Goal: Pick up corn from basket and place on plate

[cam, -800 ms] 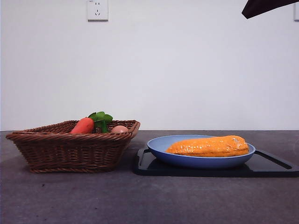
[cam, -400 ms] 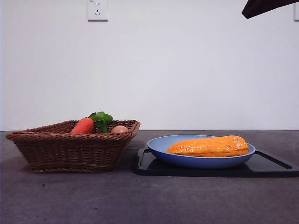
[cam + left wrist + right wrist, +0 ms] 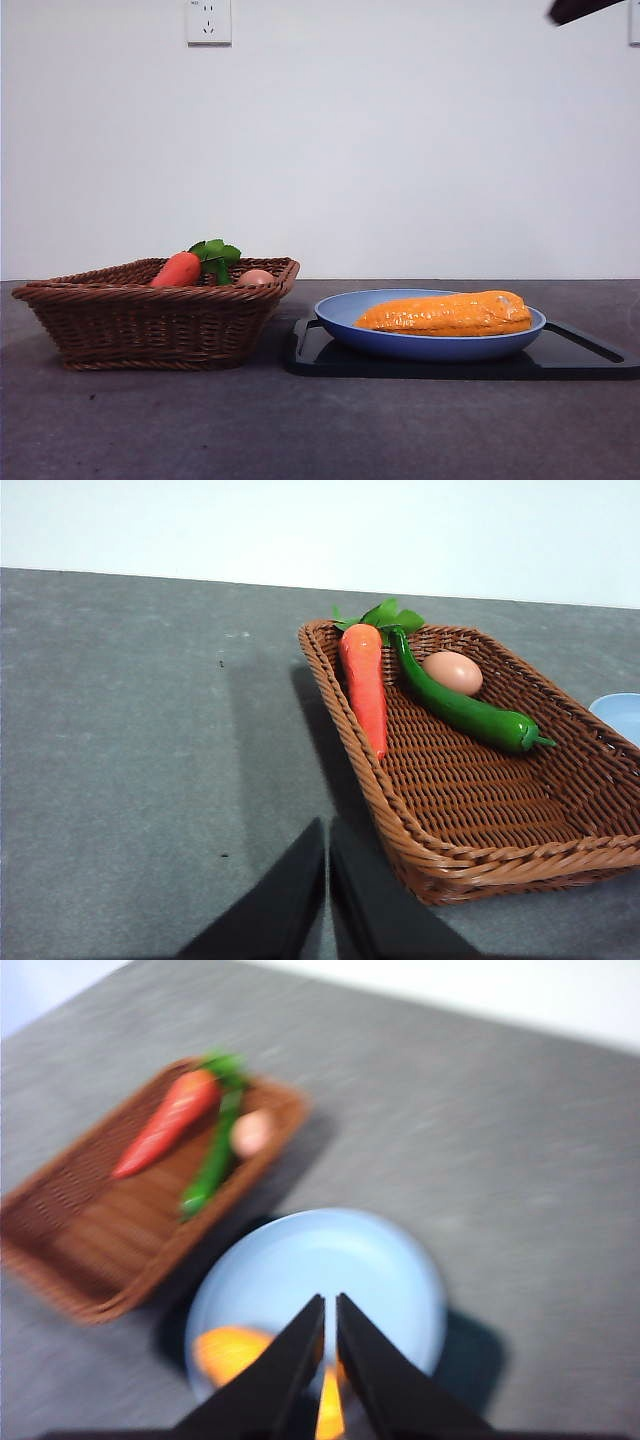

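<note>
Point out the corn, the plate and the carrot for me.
corn (image 3: 445,313), front view, middle of the cob.
plate (image 3: 340,312), front view, left rim.
carrot (image 3: 364,680), left wrist view, middle of its body.

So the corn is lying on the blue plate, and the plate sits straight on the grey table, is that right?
Not quite. The corn does lie on the blue plate, but the front view shows the plate resting on a flat black tray, not straight on the grey table.
</note>
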